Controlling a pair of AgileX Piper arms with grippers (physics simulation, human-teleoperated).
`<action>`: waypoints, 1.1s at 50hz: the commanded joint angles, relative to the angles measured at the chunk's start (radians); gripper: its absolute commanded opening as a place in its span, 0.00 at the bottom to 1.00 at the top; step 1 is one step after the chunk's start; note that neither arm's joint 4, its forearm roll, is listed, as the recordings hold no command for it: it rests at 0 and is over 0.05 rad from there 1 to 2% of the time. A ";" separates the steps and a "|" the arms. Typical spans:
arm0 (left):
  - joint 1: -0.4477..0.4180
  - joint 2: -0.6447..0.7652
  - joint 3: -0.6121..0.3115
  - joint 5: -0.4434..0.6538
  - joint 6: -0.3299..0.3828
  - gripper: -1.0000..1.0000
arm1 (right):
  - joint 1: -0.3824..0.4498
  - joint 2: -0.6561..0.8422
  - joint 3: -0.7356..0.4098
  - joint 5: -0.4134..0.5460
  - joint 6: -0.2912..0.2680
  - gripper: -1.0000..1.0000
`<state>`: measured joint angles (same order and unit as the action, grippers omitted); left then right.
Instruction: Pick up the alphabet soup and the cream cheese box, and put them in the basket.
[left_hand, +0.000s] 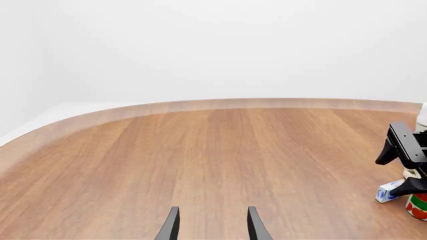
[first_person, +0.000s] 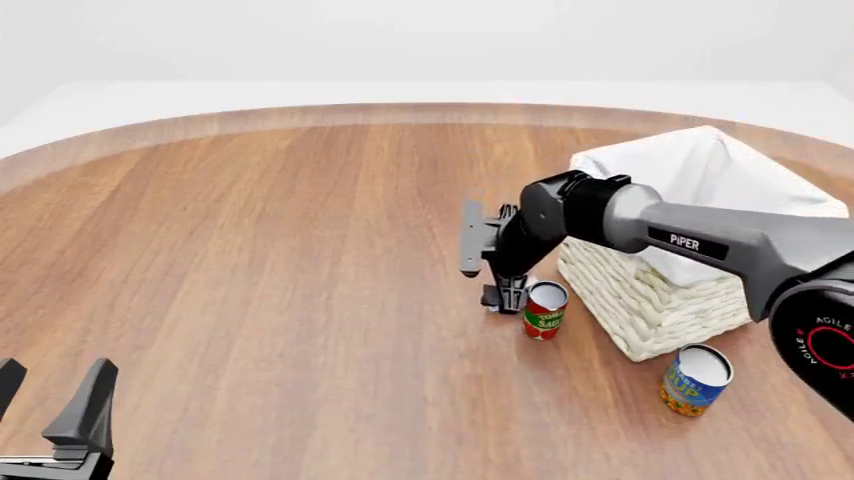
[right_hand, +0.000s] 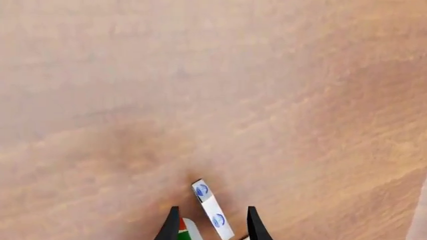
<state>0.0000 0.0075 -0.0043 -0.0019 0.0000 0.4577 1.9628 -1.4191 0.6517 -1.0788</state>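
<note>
The cream cheese box (right_hand: 205, 196), white with blue marks, stands on its thin edge on the table. My right gripper (right_hand: 212, 215) points down over it, open, a finger on each side with gaps showing. In the front view the right gripper (first_person: 503, 296) hides the box. The left wrist view shows the box (left_hand: 388, 192) low beside the right arm's fingers. The alphabet soup (first_person: 695, 380), a blue and yellow can, stands in front of the basket (first_person: 663, 298). My left gripper (first_person: 51, 402) hovers open and empty at the near left.
A red can with a green label (first_person: 543, 310) stands right beside the right gripper, between it and the basket's near wall. The wooden table (first_person: 267, 250) curves away at its far edge.
</note>
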 joint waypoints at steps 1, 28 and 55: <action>0.000 0.000 0.000 0.000 0.000 1.00 | -0.003 0.024 -0.009 -0.007 0.003 1.00; 0.000 0.000 0.000 0.000 0.000 1.00 | 0.000 0.059 -0.005 -0.028 0.035 1.00; 0.000 0.000 0.000 0.000 0.000 1.00 | -0.011 0.100 0.017 -0.062 0.067 1.00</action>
<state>0.0000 0.0075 -0.0043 -0.0019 0.0000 0.4522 2.0478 -1.4074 0.6001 -1.0237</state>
